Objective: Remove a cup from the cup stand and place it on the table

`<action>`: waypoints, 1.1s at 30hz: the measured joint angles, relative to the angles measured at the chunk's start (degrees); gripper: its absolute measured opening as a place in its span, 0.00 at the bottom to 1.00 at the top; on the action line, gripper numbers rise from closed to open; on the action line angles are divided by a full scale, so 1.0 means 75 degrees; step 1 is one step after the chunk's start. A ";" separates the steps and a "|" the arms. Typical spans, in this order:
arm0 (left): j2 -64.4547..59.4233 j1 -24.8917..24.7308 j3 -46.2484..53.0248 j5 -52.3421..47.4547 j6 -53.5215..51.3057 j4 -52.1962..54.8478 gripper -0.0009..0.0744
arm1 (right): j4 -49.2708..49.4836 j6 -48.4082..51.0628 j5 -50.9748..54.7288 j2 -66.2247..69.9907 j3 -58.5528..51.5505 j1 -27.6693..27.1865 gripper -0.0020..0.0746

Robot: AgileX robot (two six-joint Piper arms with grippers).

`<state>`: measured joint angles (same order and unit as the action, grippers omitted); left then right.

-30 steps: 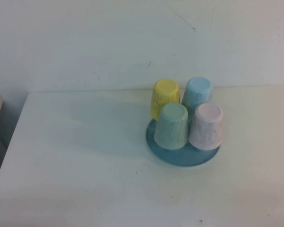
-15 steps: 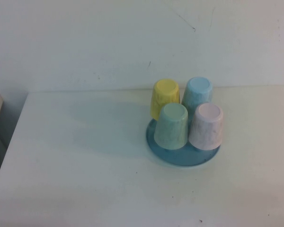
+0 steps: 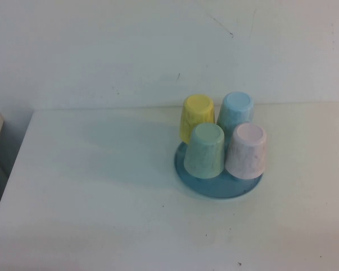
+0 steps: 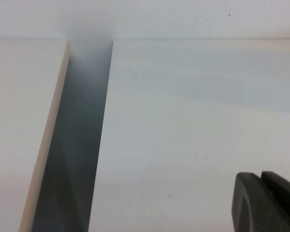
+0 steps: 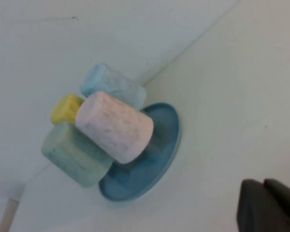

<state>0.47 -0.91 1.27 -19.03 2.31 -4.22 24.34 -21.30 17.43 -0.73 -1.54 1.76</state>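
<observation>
The pale pink cup [image 3: 246,151] sits upside down on the blue cup stand [image 3: 217,182], at its front right, on the white table [image 3: 101,203]. It also shows in the right wrist view [image 5: 115,126], with the stand [image 5: 157,154] under it. Neither arm shows in the high view. My right gripper [image 5: 263,183] is shut and empty, above the table well clear of the stand. My left gripper [image 4: 261,176] is shut and empty, over bare table near its left edge.
Mint green [image 3: 205,150], yellow [image 3: 195,117] and light blue [image 3: 235,112] cups also sit upside down on the stand. A wall runs behind the table. A gap [image 4: 79,145] separates the table from a second white surface [image 4: 19,121] on the left.
</observation>
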 joint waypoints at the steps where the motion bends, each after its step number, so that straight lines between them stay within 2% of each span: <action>1: 0.0000 0.0000 0.0000 0.0000 0.0000 0.0000 0.01 | -0.0051 0.0201 0.0000 0.0000 0.0000 0.0000 0.02; 6: 0.0000 0.0000 0.0000 -0.0013 0.0000 0.0000 0.01 | 0.0178 0.1360 0.0288 0.0000 0.0000 0.0000 0.02; 10: 0.0000 0.0000 0.0000 -0.0013 0.0000 0.0000 0.01 | 0.1220 0.4483 0.1068 0.0000 0.0725 0.0000 0.02; 13: 0.0000 0.0000 0.0000 -0.0013 0.0000 0.0000 0.01 | 0.1591 0.6170 0.1720 0.0589 0.1773 0.0000 0.02; 24: 0.0000 0.0000 0.0000 -0.0013 0.0021 0.0000 0.01 | -0.0017 0.7819 0.6215 0.6296 0.6175 0.0000 0.02; 29: 0.0000 0.0000 0.0000 -0.0013 0.0021 0.0000 0.01 | -0.0560 0.8085 0.6824 0.8509 0.7490 0.0347 0.02; 33: 0.0000 0.0000 0.0000 -0.0013 0.0021 0.0000 0.01 | -0.1072 0.8121 0.7006 0.9880 0.8522 0.1043 0.02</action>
<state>0.47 -0.91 1.27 -19.13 2.47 -4.22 16.30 39.60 69.97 73.37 62.37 9.59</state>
